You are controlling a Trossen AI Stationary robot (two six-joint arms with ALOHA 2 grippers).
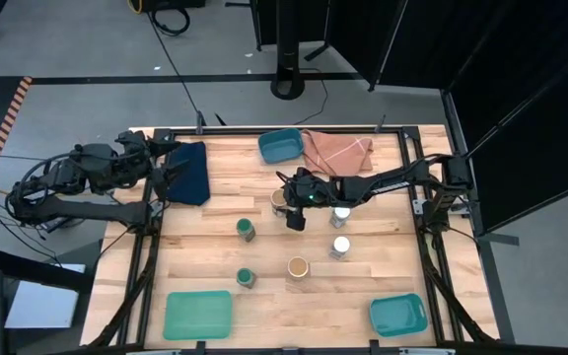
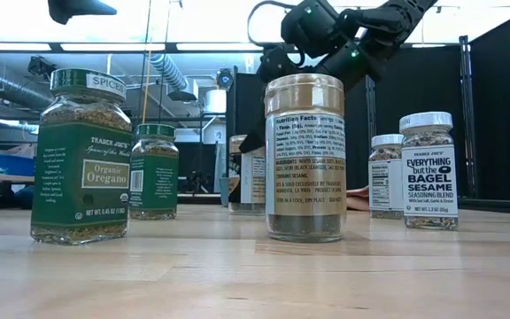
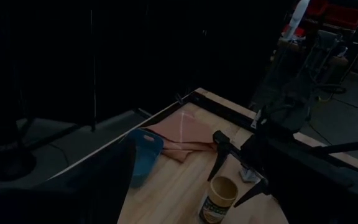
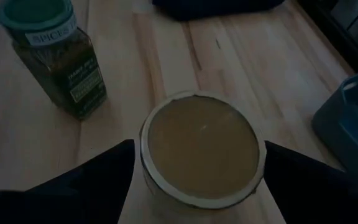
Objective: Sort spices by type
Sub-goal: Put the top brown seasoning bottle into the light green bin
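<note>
The right gripper hangs over the middle of the wooden table, with its two dark fingers spread wide. Directly below and between them stands a small cylindrical glass jar with a tan lid; the fingers are on both sides of the lid, and I cannot tell if they touch it. It is not grasped.

Just beside this gripper, toward the left arm, stands a jar with a green lid and a green oregano label. Near it on the other side stand the two jars with white lids, one behind the other. A little farther toward the front edge are the second tan-lid jar and the second green-lid jar.

Behind the gripper, by the back edge, lie a teal plastic tray and a folded salmon-pink cloth. Far away, at the front corners, are a flat teal tray and another teal tray.

The left gripper waits with fingers apart at the table's left edge, over a folded dark blue cloth.
</note>
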